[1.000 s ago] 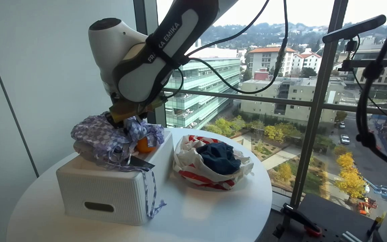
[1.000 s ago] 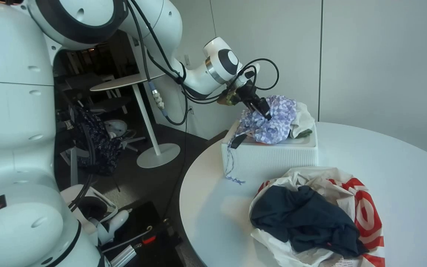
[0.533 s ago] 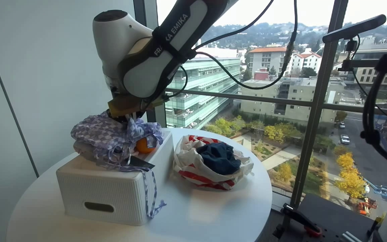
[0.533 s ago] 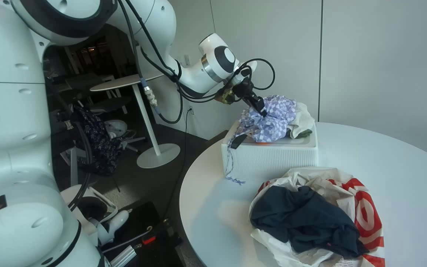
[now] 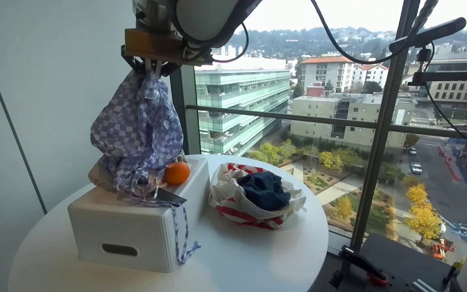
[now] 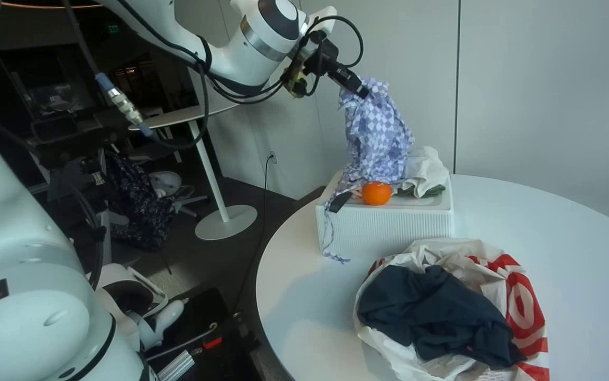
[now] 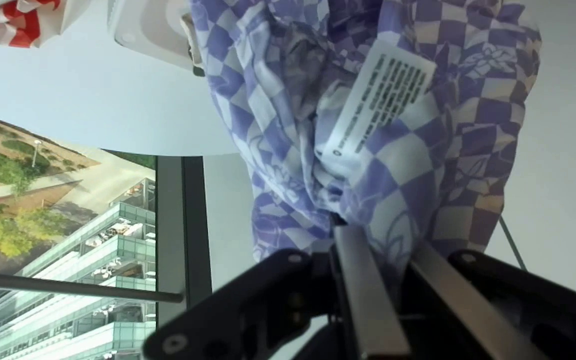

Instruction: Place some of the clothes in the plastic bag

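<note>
My gripper [image 5: 152, 69] is above the white box, shut on the top of the blue-purple checked garment [image 5: 138, 125]. In the wrist view its fabric [image 7: 398, 175] is pinched between the two fingers [image 7: 368, 295]. The garment hangs stretched upward; its lower end still touches the box, and a thin strap dangles down the side. A greyish-white garment [image 6: 425, 168] lies on the box, and a pale pink-beige one [image 5: 98, 175] is partly hidden under the checked cloth. The plastic bag [image 6: 526, 312], white with red print, stands open on the table with the dark navy garment [image 6: 434, 312] in it.
The white box [image 5: 123, 227] stands on the round white table [image 5: 253, 255], beside the bag. An orange ball [image 5: 177, 173] and a small dark flat piece [image 6: 340, 201] sit on its top near the edge. A window [image 5: 257, 101] is behind the table.
My gripper has closed on the checked garment and risen, pulling it up from a heap into a hanging shape. The orange ball is now uncovered. Bag and navy garment have not moved.
</note>
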Motion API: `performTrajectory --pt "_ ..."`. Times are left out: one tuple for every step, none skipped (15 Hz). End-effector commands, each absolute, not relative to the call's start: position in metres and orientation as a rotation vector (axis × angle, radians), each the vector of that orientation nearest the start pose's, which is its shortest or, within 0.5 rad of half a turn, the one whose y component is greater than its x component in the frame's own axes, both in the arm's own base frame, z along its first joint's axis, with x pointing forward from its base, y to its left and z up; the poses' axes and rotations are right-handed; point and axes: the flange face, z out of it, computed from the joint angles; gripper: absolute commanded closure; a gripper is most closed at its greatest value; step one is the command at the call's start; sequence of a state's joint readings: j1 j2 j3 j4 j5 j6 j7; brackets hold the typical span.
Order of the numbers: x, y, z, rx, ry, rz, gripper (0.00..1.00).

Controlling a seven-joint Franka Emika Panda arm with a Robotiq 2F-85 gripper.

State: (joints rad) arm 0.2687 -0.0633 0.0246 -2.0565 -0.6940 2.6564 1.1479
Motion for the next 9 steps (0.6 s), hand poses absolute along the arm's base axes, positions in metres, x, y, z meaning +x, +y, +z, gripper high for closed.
performTrajectory --pt "0.512 0.155 0.605 -2.641 0.642 -1.404 0.96" --pt "0.505 0.143 0.627 -2.599 0.694 -1.453 0.96" --pt "0.499 0.133 0.644 -2.552 0.742 -1.500 0.96" --pt "0.491 0.120 0.663 -2.505 0.793 -1.539 0.96" --pt "0.483 0.107 0.680 -2.456 0.847 -1.577 0.96" --pt "0.476 0.098 0.694 -2.415 0.895 -1.614 0.96" --pt "0.466 0.084 0.710 -2.367 0.946 -1.644 0.96" --pt "0.459 0.070 0.722 -2.319 0.998 -1.677 0.96" --pt "0.449 0.055 0.735 -2.268 1.053 -1.707 0.96"
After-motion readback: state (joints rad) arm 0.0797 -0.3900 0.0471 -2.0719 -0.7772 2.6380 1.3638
